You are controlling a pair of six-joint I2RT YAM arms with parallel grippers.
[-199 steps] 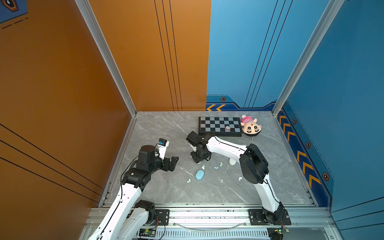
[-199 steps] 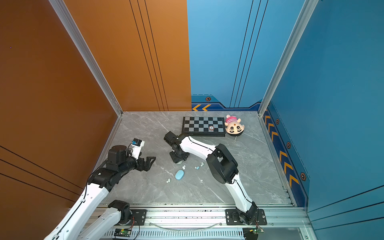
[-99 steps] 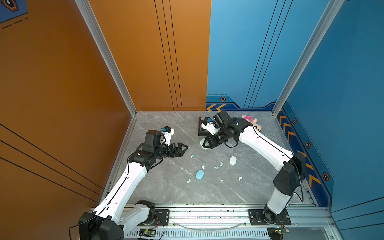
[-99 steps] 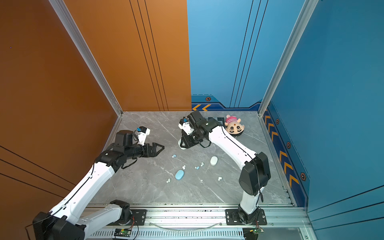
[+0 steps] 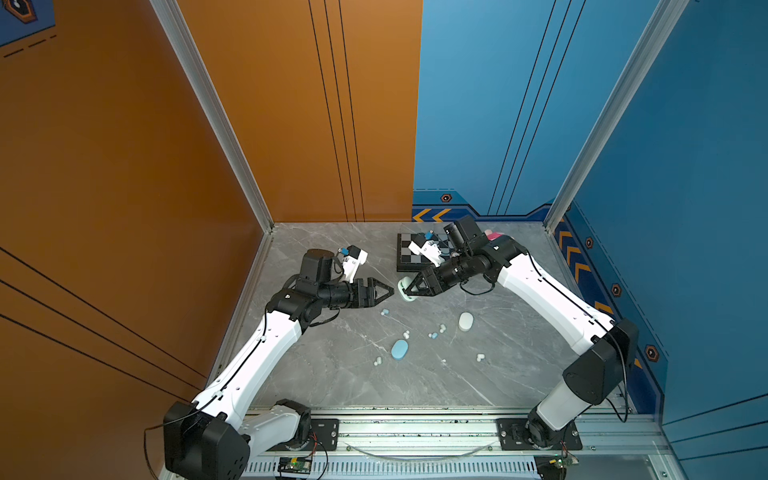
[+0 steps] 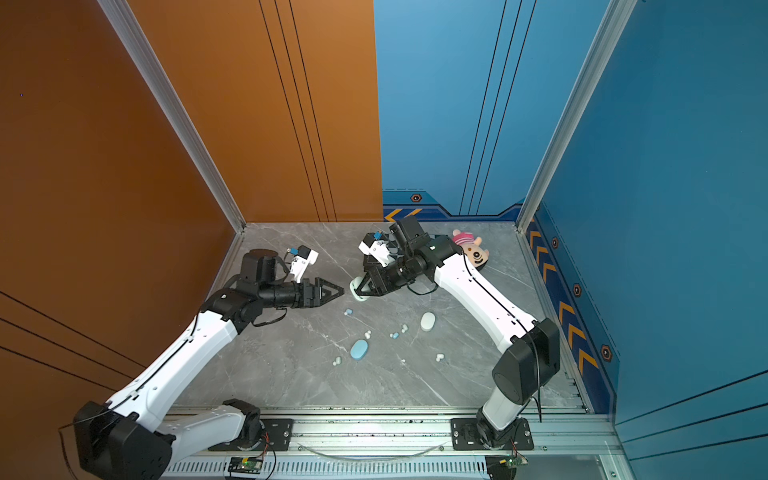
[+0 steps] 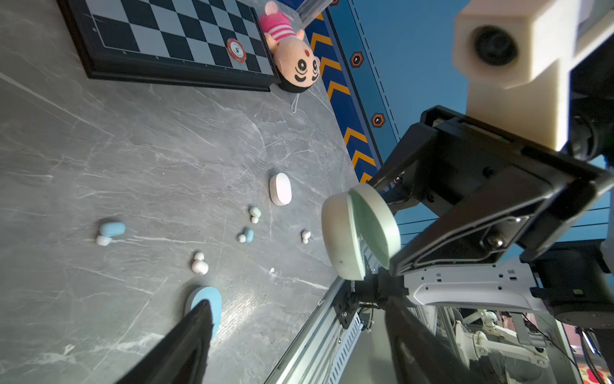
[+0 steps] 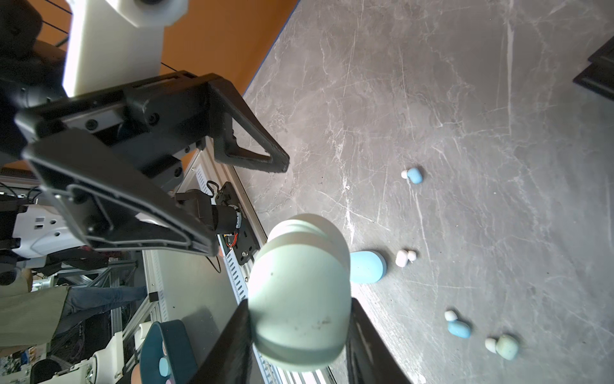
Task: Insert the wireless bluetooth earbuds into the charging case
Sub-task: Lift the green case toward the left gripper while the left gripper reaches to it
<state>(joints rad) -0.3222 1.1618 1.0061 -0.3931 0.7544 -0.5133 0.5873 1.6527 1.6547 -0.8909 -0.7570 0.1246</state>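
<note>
The right gripper (image 5: 411,289) clamps the pale green charging case (image 7: 352,232), lid ajar, above the far half of the tabletop (image 5: 332,374). The left gripper (image 5: 388,293), spread wide and empty, faces it closely. The earbuds (image 5: 433,335) lie scattered mid-tabletop, apart from both.

Tips near: left claw (image 5: 389,292) spread, right claw (image 5: 410,290) clamped.

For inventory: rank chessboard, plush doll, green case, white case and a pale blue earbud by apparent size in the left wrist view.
1. chessboard, cropped
2-3. green case and plush doll, alike; the case is nearer the camera, so unranked
4. white case
5. pale blue earbud
</note>
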